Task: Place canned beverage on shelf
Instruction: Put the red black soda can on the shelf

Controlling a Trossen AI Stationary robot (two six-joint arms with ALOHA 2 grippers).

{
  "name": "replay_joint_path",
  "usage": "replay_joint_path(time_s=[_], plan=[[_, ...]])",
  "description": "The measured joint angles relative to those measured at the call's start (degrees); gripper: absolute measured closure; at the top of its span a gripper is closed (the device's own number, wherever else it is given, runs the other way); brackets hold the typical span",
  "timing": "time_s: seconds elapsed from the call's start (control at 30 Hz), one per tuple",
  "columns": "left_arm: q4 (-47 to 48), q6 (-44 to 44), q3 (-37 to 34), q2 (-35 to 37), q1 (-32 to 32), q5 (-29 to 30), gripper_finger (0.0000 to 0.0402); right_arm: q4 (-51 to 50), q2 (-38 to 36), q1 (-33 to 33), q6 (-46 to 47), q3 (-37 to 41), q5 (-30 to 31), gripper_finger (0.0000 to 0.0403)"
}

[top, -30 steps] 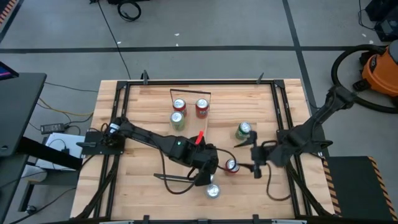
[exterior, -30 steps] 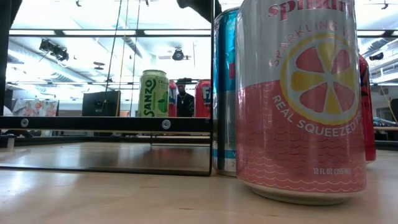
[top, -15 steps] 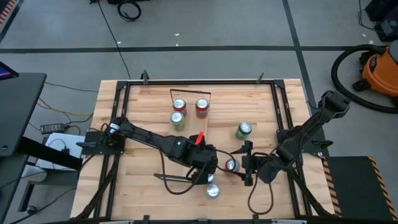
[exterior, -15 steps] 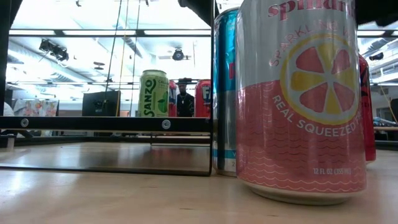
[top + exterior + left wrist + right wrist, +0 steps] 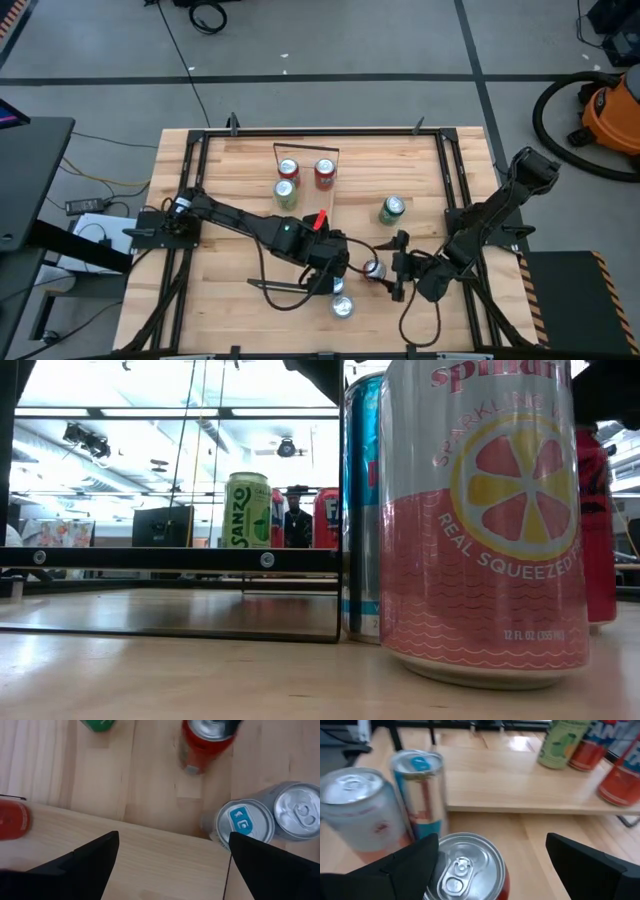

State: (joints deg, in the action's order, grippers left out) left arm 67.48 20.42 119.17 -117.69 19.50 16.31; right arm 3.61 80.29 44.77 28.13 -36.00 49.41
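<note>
Closing in with right gripper (image 5: 490, 865) spread wide, nothing held yet — red aluminium can (image 5: 465, 870) standing between fingers, at five o'clock of long light-wood shelf (image 5: 530, 785); centring before squeezing.

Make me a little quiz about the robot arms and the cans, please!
1. True or false: the right end effector is squeezed shut.
2. What colour is the lone can nearest the table's right side? A green, B blue, C yellow.
3. Fill in: the left end effector hovers, open, over the wooden ____.

Key:
1. False. It is open, with the red can between its fingers.
2. A.
3. shelf.
</note>
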Motion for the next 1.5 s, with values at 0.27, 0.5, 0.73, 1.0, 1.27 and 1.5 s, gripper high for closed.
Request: replay_joint_path(time_s=[0.27,0.5,0.73,1.0,1.27,1.5], plan=[[0.02,0.51,0.0,0.0,-0.43,-0.01,0.0013,2.72,-0.91,2.24,-2.44,0.32,4.21,0.0021],[0.15,1.21,0.0,0.0,-0.41,-0.83,0.0013,3.68,-0.7,6.12,0.3,1.36,1.6,0.0021],[0.38,1.27,0.0,0.0,-0.42,-0.93,0.0013,3.74,-0.73,14.37,6.36,4.43,12.72,0.0021],[-0.06,0.99,0.02,0.0,-1.49,-0.97,0.0013,3.65,-0.74,15.18,20.6,11.47,10.0,0.0021],[-1.9,-1.95,0.02,0.0,-2.33,-0.97,0.0013,11.63,4.97,15.17,19.29,14.31,9.68,0.0021],[-5.94,-7.72,0.02,0.0,-2.83,-2.51,0.0013,24.07,16.03,15.12,15.36,14.28,12.35,0.0021]])
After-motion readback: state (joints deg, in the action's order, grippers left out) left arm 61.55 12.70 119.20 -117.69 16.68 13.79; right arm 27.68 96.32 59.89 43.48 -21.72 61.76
